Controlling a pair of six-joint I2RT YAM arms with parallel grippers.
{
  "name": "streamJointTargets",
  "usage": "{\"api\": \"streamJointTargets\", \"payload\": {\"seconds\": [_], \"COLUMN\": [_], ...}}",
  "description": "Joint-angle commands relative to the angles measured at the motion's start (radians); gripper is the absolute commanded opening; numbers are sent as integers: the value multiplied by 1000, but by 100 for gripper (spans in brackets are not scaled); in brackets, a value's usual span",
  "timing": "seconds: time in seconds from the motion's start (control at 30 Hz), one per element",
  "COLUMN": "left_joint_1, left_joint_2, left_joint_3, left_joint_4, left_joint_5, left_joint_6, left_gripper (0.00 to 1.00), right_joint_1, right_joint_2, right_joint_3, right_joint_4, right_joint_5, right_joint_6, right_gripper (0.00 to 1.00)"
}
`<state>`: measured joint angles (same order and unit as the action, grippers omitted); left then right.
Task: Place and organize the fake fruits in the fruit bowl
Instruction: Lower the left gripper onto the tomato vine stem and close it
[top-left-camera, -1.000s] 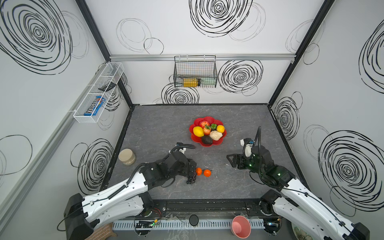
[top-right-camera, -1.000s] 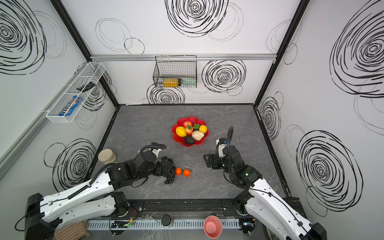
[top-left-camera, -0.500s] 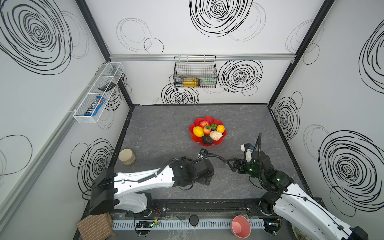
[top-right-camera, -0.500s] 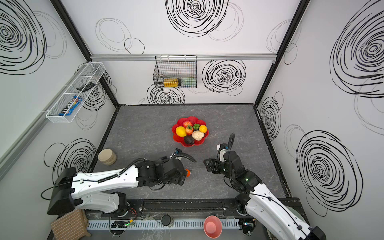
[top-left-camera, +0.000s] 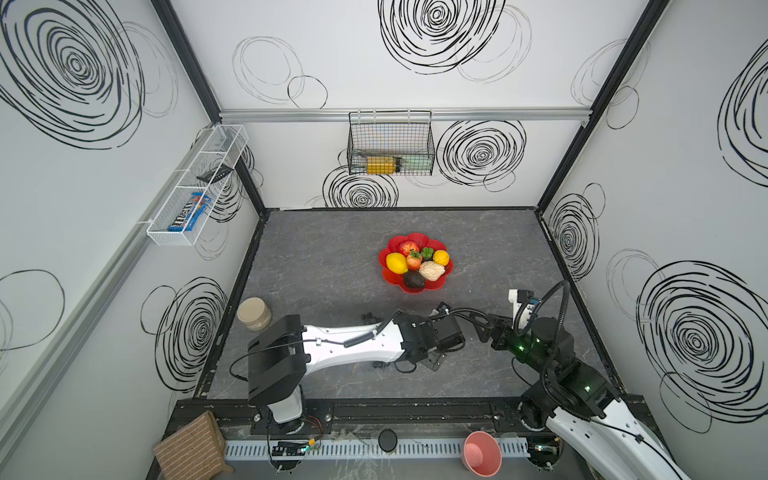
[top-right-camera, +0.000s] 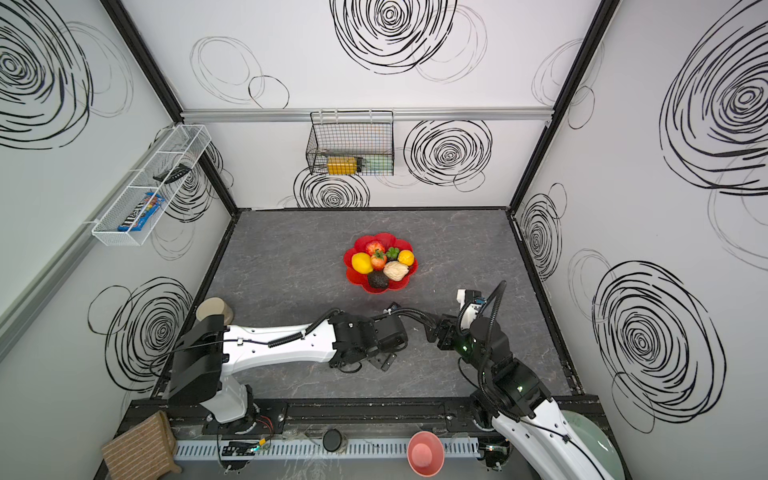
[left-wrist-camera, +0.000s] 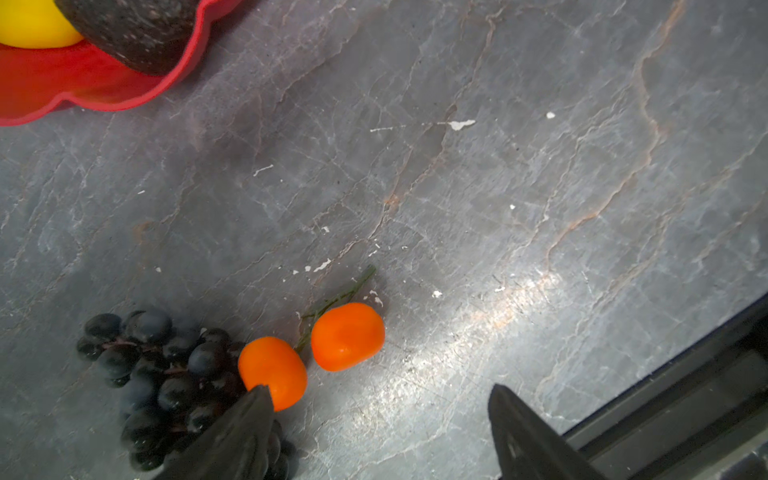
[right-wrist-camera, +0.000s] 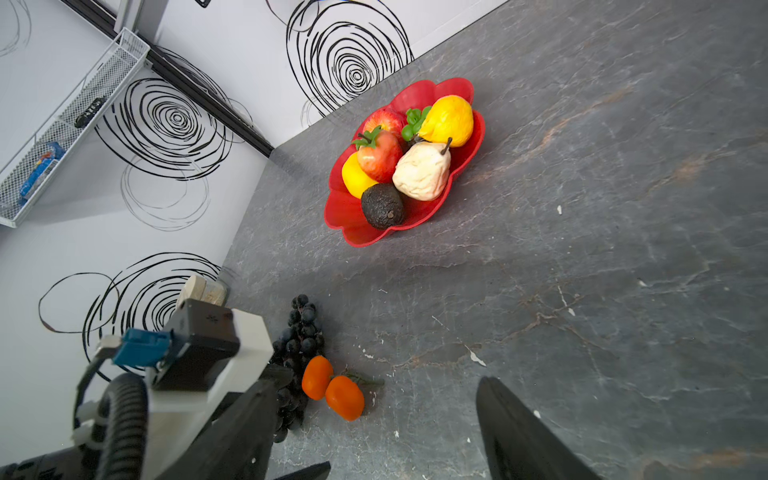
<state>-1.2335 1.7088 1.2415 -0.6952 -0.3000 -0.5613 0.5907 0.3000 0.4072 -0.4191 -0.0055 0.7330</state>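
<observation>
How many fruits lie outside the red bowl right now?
3: one orange, a second orange right beside it, and the grape bunch against the second orange, all just ahead of the left pincer. The left arm could hide others from above.

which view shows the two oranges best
Left wrist view: both oranges are large and close, one partly behind a fingertip. Right wrist view shows them smaller beside the grapes. In both top views the left arm hides them.

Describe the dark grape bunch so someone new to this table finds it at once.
On the grey marbled tabletop, look outside the red flower-shaped bowl, on the robot's side. The grape bunch lies beside two small smooth oranges; it alone is a near-black cluster of tiny berries.
</observation>
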Motion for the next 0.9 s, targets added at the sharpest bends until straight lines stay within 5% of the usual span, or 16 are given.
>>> {"api": "streamJointTargets", "payload": {"seconds": [0.0,0.23,0.87], "left_joint_1": [-7,-6,71], "left_joint_2": [31,67,123], "left_joint_3": [41,56,-32], "left_joint_4": [-47,-54,63], "left_joint_5": [-8,-25,21], "left_joint_6": [35,32,19], "left_gripper": [86,93,81], "right_joint_1": [6,6,6], "right_joint_2": [-7,-2,3], "right_joint_3": [32,30,49], "right_joint_4": [-45,-44,-58], "right_joint_5": [33,31,33], "right_joint_6": [19,19,16], "right_gripper": [80,80,81]}}
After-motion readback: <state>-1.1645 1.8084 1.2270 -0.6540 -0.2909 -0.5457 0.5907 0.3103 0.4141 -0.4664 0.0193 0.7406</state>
